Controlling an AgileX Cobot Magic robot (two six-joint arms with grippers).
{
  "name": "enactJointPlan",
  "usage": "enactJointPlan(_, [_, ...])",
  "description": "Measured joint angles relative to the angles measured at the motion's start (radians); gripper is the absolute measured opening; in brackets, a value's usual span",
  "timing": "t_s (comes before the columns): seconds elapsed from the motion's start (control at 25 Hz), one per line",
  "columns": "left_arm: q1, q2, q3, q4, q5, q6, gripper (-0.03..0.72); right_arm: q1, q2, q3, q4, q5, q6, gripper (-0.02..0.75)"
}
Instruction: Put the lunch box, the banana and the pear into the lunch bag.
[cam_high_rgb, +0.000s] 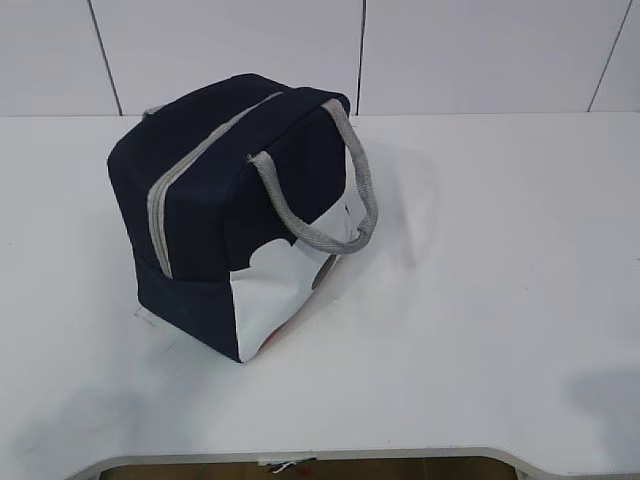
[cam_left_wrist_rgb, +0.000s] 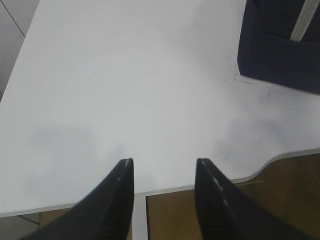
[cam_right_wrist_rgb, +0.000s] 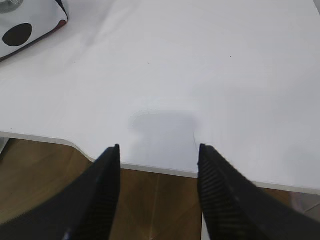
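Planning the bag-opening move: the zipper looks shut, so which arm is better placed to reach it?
Left, probably. The zipper runs along the lunch bag on its left side, and the open left end effector faces that navy end. The open right end effector sees only the white panel.

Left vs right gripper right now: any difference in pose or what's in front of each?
The black left gripper has the navy-blue fabric lunch bag's zipper side ahead to its right; the black right gripper sees only the bag's white dotted panel corner, ahead to its left. Both are open, empty, and hover over the white table's near edge.
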Motion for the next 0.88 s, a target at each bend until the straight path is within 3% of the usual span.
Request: enactJointPlan(0.88, [0.0,0.0,0.0,-0.002,0.0,-0.004,0.307,0.0,0.0,0.0,0.0,0.0,0.002,0.41])
